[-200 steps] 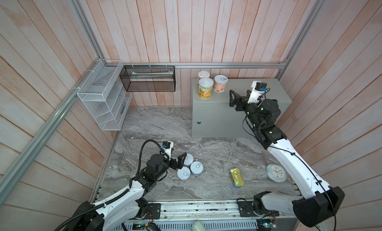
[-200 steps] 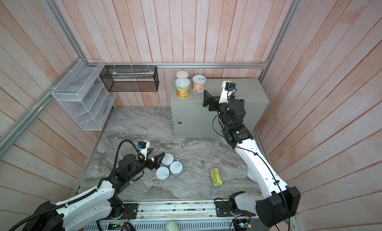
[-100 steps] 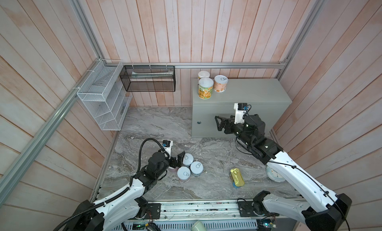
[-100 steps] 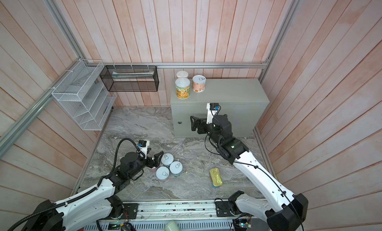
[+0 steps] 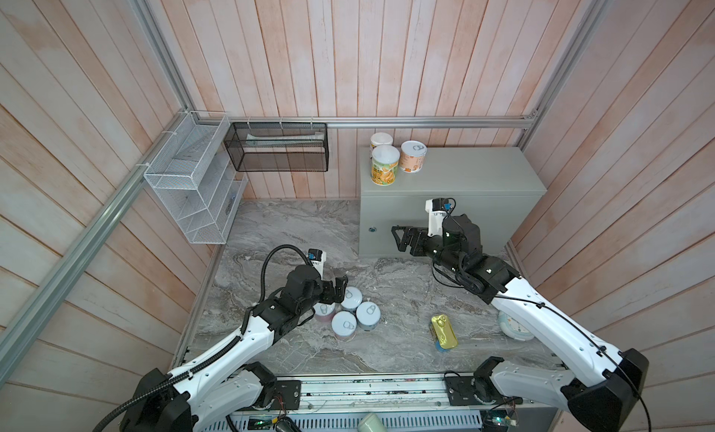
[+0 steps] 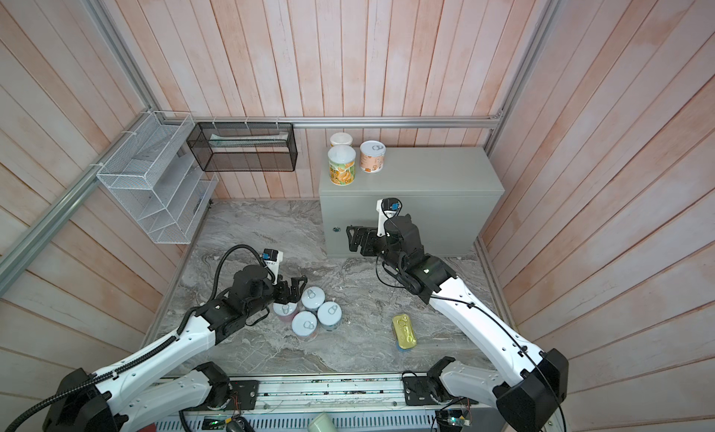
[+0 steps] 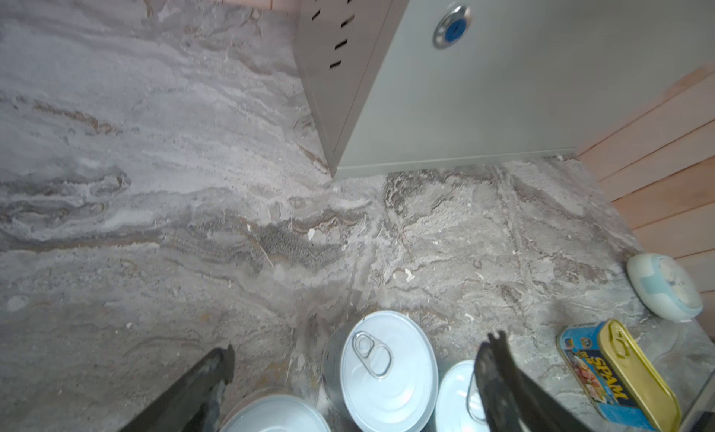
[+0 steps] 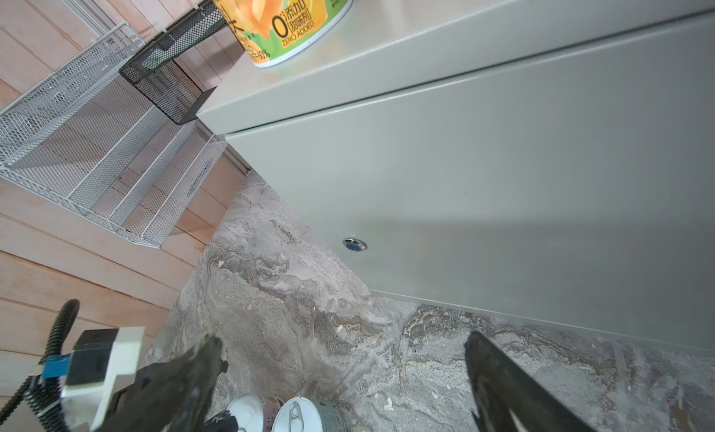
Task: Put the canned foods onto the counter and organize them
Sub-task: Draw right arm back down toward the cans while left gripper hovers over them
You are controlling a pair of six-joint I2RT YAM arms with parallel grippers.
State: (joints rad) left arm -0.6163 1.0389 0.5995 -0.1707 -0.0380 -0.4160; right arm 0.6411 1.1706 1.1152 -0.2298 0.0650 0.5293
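Looking down in both top views, you have three cans (image 5: 385, 165) (image 6: 342, 167) standing at the back left corner of the counter (image 5: 476, 171) (image 6: 437, 167). Four more cans sit bunched on the floor (image 5: 294, 232), and the tin (image 5: 444, 330) (image 6: 404, 330) lies apart to their right. Your left gripper (image 5: 336, 290) (image 6: 292, 289) hangs released over the bunch, holding nothing. Your right gripper (image 5: 398, 238) (image 6: 354, 238) is spread wide and empty before the counter's front.

From the left wrist, the spread fingers (image 7: 209, 379) straddle one pull-tab can (image 7: 387, 372) with part of another can on each side. The tin (image 7: 619, 376) and a clock (image 7: 665, 287) lie beyond.

From the right wrist, the fingers (image 8: 499, 376) frame floor and two cans below the counter (image 8: 503, 178), and a yellow-green can (image 8: 286, 20) stands on top.
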